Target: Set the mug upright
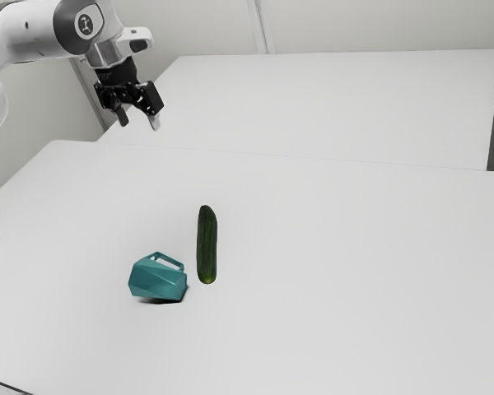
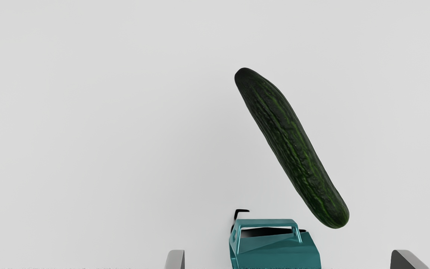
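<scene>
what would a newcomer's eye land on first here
Probably the teal mug, lying on its side on the pale table with its handle up. Next, the dark green cucumber beside it, toward the exterior view's right. Then the black hand, open and raised above the table's far-left part.

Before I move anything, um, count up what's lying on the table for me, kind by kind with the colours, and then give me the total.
Teal mug, tipped on its side: 1
Dark green cucumber: 1
Total: 2
</scene>
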